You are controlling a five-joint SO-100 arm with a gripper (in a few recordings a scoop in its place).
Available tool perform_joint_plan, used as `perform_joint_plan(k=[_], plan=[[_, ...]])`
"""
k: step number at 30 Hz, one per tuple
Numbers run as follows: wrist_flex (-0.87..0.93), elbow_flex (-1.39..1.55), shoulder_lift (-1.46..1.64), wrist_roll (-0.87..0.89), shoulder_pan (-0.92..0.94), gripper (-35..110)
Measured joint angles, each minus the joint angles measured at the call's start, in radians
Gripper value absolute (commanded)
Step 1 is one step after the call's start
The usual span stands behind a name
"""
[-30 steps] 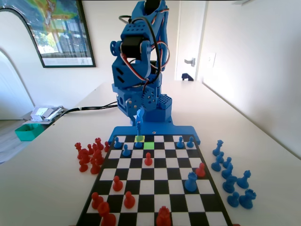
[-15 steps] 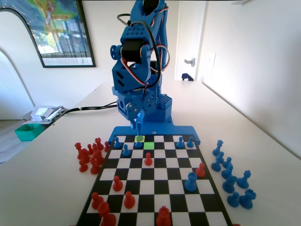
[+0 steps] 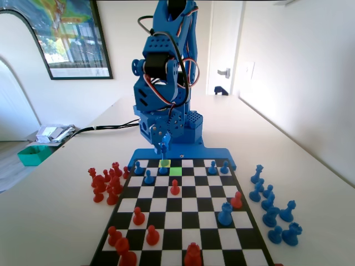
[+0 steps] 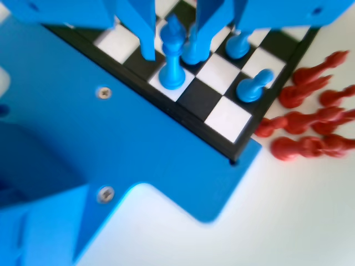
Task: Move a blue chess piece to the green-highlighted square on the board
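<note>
The tall blue chess piece (image 4: 173, 58) with a pointed top stands upright on a white square at the board's (image 4: 219, 145) rim. My gripper (image 4: 175, 51) hangs over it, mostly shut, with one jaw on each side and small gaps between. In the fixed view the gripper (image 3: 163, 146) sits low at the board's (image 3: 194, 223) far end, just above the piece (image 3: 163, 168), which stands on the yellow-green lit square (image 3: 165, 162). The green-highlighted square (image 3: 176, 172) lies empty one square nearer and to the right of it.
Blue pawns (image 3: 148, 178) (image 3: 212, 168) stand near the far rows, and two pawns (image 4: 254, 86) (image 4: 238, 44) are close to the jaws. A red pawn (image 3: 175, 188) and a stout blue piece (image 3: 225, 213) stand mid-board. Red pieces (image 3: 108, 182) lie off the board's left, blue ones (image 3: 272, 206) off its right.
The arm has bent lower and the gripper has come down slightly over the tall blue piece. No piece has moved.
</note>
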Motion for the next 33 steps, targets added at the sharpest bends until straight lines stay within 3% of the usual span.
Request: perform_joint_plan(k=[33], plan=[[-0.052, 0.037, 0.0, 0.043, -0.041, 3]])
